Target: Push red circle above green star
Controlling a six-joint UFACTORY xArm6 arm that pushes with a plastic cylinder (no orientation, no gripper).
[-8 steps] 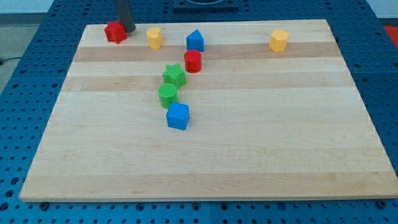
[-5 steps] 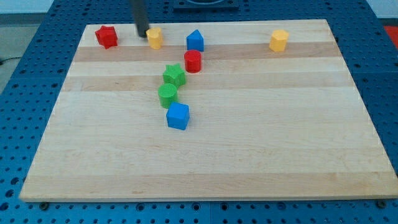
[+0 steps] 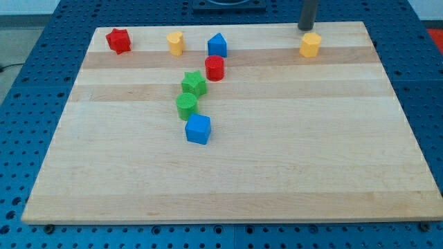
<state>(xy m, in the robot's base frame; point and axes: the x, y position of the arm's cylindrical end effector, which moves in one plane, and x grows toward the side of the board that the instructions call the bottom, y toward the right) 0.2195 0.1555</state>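
The red circle (image 3: 214, 68) stands just up and to the right of the green star (image 3: 194, 84), nearly touching it. My tip (image 3: 306, 28) is at the board's top edge on the view's right, just above a yellow hexagon block (image 3: 311, 44) and far to the right of the red circle.
A green round block (image 3: 186, 106) and a blue cube (image 3: 198, 128) lie below the green star. A blue house-shaped block (image 3: 217, 45) sits above the red circle. A yellow block (image 3: 174, 42) and a red star (image 3: 118, 40) lie along the top left of the wooden board (image 3: 277, 152).
My tip has swept from the red star at the top left, past the yellow block, to the top right. The red star shifted slightly left early on.
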